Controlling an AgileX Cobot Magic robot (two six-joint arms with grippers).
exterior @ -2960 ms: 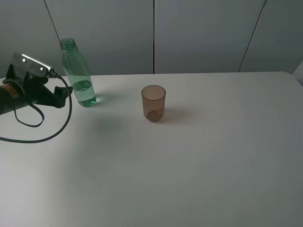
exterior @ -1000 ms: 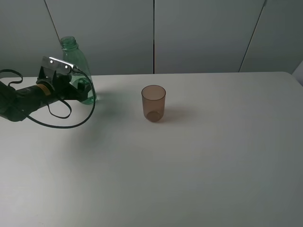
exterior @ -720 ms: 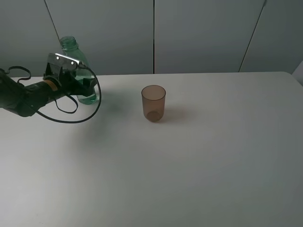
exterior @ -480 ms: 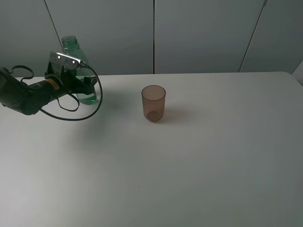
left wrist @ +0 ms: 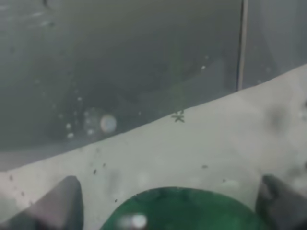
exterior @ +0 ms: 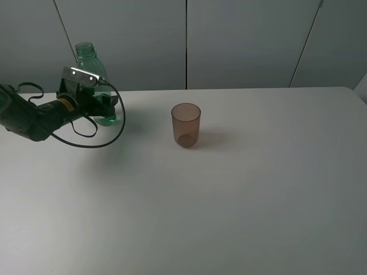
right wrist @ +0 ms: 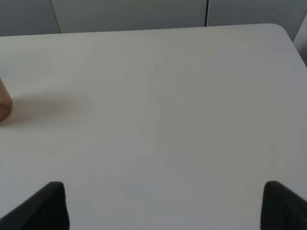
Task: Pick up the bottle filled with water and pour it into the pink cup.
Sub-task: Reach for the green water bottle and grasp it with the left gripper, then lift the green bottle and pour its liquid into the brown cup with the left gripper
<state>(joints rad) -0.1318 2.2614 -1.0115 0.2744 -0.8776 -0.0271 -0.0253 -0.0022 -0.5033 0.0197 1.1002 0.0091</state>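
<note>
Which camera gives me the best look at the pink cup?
The exterior high view. It shows the whole cup, rim to base, standing upright on the table with nothing in front of it. The right wrist view catches only a blurred sliver of it at the picture's edge. The left wrist view does not show it.

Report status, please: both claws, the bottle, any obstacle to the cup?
Left claw straddles bottle, grip unconfirmed. Right claw open, empty. Nothing between bottle and pink cup.
</note>
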